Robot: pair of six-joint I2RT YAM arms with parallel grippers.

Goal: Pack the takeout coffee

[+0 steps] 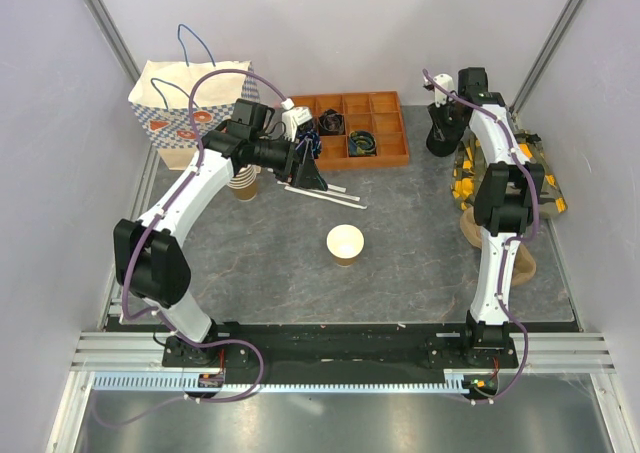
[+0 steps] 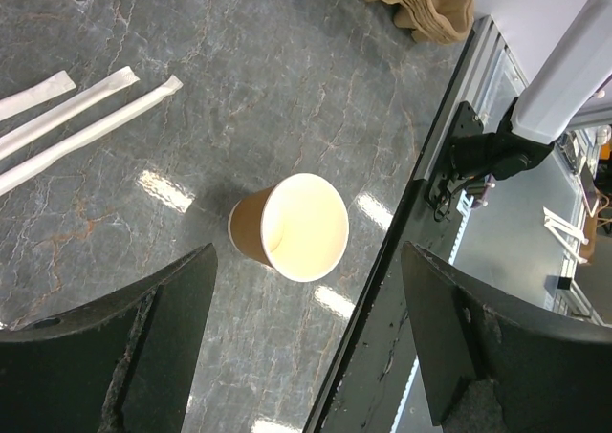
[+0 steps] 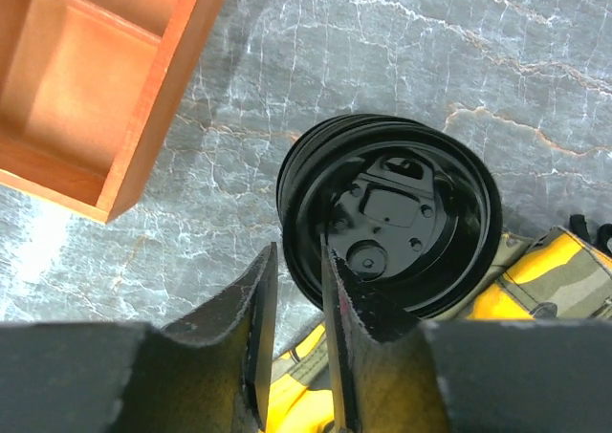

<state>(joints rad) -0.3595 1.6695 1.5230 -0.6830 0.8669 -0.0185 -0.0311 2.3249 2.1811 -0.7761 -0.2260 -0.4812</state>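
Observation:
The tan paper cup [image 1: 346,243] stands upright and lidless at the table's middle, cream inside; it also shows in the left wrist view [image 2: 290,226]. My left gripper [image 1: 306,169] hangs open and empty above the table behind the cup, its jaws wide apart [image 2: 308,261]. A stack of round black lids [image 1: 440,139] sits at the far right. My right gripper [image 1: 441,121] is down on it. In the right wrist view its narrow jaws [image 3: 298,253] straddle the near rim of the top lid [image 3: 402,213], one finger outside and one inside.
A patterned paper bag [image 1: 185,113] stands at the far left, a stack of lidless cups [image 1: 245,185] beside it. Wrapped straws [image 1: 325,193] lie before the orange compartment tray [image 1: 392,159]. A yellow packet pile [image 1: 545,188] and brown pulp carriers [image 1: 505,258] lie along the right edge.

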